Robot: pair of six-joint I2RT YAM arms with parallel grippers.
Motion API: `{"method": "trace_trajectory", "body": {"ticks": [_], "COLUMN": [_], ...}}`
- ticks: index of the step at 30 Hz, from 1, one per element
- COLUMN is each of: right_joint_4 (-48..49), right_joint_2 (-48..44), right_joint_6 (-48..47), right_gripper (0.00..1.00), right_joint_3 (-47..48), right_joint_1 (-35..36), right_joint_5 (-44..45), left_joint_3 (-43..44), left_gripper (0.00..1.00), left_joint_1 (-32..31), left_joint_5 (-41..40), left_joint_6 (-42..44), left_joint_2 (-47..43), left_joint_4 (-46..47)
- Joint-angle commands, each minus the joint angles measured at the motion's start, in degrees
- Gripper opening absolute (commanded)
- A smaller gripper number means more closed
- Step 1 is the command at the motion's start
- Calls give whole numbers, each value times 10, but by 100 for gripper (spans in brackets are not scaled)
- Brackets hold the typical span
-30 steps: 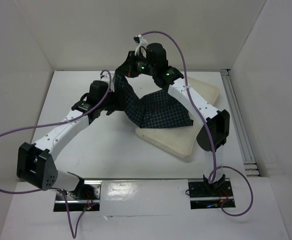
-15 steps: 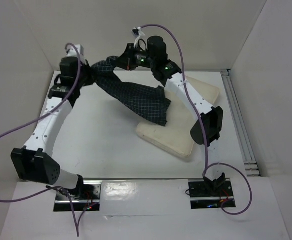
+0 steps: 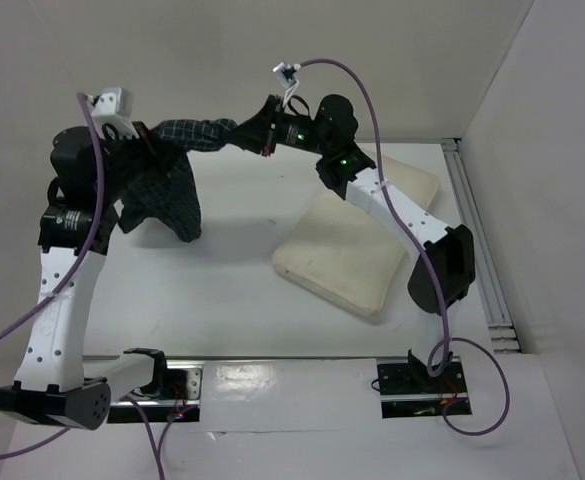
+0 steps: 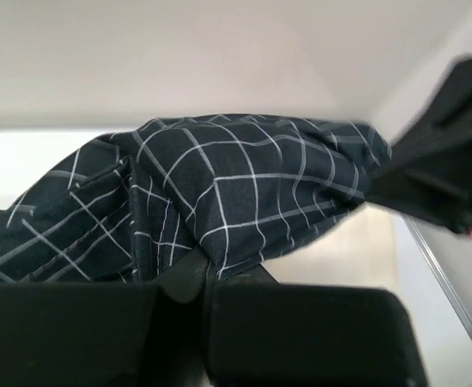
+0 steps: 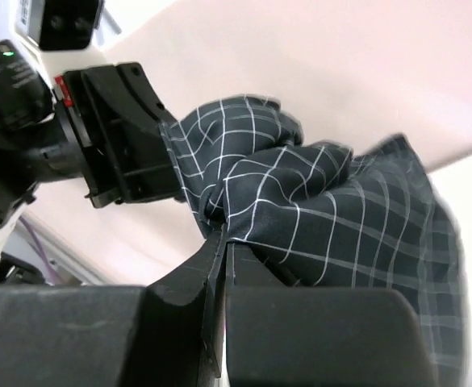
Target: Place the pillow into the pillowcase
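Left hand raised at 10 o'clock, clamped on one pillowcase, right hand at 12 o'clock pinching its other end, one pillow on counter.

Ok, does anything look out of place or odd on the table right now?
The dark navy grid-checked fabric pillowcase is bunched up, strung in the air between the left gripper and right gripper, both shut on it. No opening shows. The plump cream-white pillow lies diagonally on the table, uncovered.
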Motion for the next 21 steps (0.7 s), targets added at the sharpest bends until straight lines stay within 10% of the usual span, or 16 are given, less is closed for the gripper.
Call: {"method": "trace_trajectory", "body": {"ticks": [1, 4, 6, 7, 12, 15, 21], "right_joint_4": [51, 9, -81, -107, -261, -376, -536], "right_joint_2": [-35, -65, -83, -88, -105, -130, -153], "right_joint_6": [20, -18, -81, -97, -154, -211, -190], "right_gripper": [0, 2, 25, 51, 75, 87, 94], "right_joint_3": [-165, -250, -279, -289, -245, -223, -281], "right_joint_1": [-69, -107, -140, -152, -199, -183, -94], "right_joint_5": [9, 9, 28, 49, 145, 275, 502], "left_joint_3": [-65, -167, -207, -220, -175, -135, -92], "left_gripper": [0, 27, 76, 83, 87, 63, 76], "left_joint_1": [19, -1, -15, -15, -15, 1, 18], "left_joint_5": [33, 165, 173, 174, 50, -83, -159], "left_joint_6": [-21, -8, -1, -1, -3, -36, -65], "left_joint_2": [-42, -54, -48, -40, 31, 63, 179], "left_joint_4": [20, 25, 20, 15, -53, -97, -207]}}
